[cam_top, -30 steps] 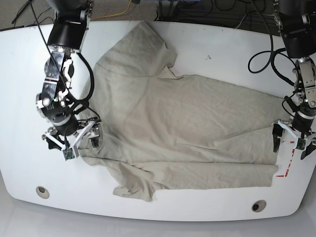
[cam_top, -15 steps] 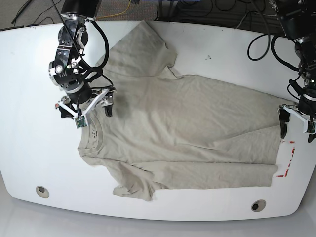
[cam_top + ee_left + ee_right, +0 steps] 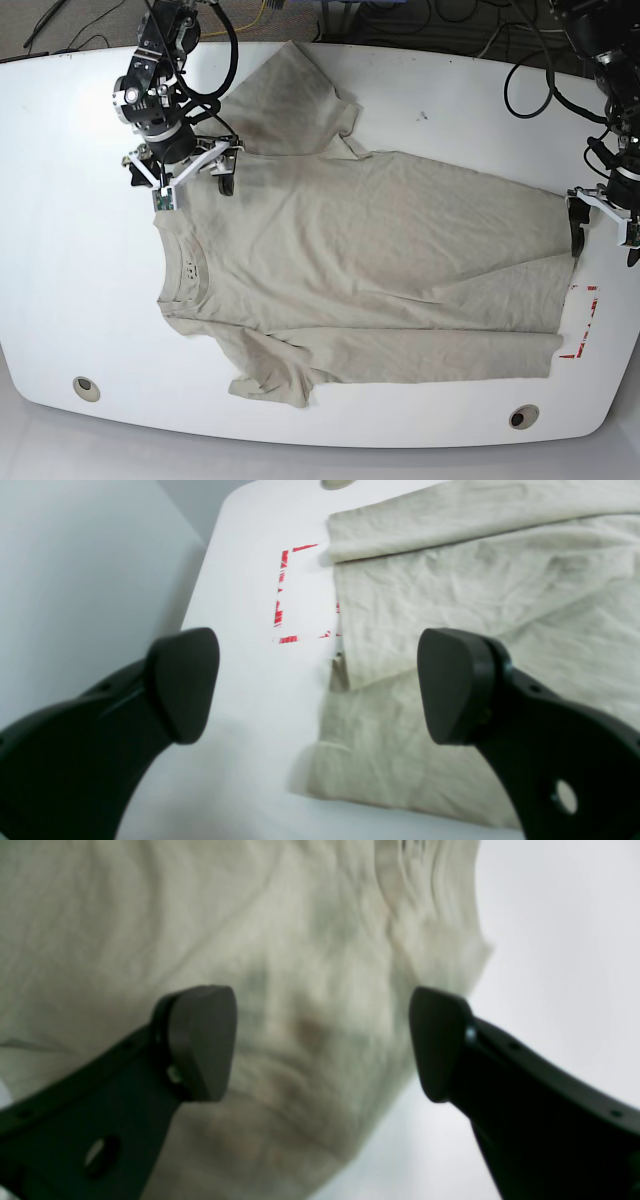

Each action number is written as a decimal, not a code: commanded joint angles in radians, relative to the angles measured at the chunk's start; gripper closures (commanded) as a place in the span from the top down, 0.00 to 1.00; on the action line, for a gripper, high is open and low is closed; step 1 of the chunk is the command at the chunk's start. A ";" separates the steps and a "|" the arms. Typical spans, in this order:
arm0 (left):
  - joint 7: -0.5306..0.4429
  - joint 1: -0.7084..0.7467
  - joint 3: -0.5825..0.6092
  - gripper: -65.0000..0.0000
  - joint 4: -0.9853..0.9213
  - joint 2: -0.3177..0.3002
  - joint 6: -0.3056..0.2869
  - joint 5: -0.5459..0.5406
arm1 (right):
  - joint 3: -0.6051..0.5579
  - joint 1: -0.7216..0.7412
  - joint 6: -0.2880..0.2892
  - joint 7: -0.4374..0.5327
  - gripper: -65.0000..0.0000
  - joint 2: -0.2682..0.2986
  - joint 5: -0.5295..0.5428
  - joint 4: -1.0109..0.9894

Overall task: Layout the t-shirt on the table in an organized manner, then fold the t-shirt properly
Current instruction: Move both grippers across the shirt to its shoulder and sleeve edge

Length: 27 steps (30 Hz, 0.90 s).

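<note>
The beige-grey t-shirt (image 3: 370, 270) lies spread on the white table (image 3: 60, 260), collar (image 3: 185, 265) to the left and hem to the right. One sleeve points to the far edge, and the other (image 3: 270, 375) lies crumpled near the front. My right gripper (image 3: 180, 182) hovers open over the far shoulder. In the right wrist view the right gripper (image 3: 320, 1047) has blurred fabric (image 3: 300, 940) below it and nothing between its fingers. My left gripper (image 3: 603, 238) stands open at the hem's far corner. In the left wrist view the left gripper (image 3: 317, 685) is empty above the hem edge (image 3: 345, 670).
A red tape outline (image 3: 580, 322) marks the table beside the hem; the same red tape (image 3: 285, 592) shows in the left wrist view. Two round grommet holes (image 3: 85, 387) (image 3: 522, 416) sit near the front edge. Cables (image 3: 530, 100) hang along the back and right side.
My right gripper has moved from beside the collar toward the far edge, to the far shoulder. My left gripper has drifted slightly away from the front along the hem. Both stay open.
</note>
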 commanded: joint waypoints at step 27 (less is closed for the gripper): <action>-0.021 0.003 -0.065 0.92 0.021 -0.021 0.007 -0.012 | 0.181 -0.149 -0.004 0.025 0.79 -0.083 0.245 0.014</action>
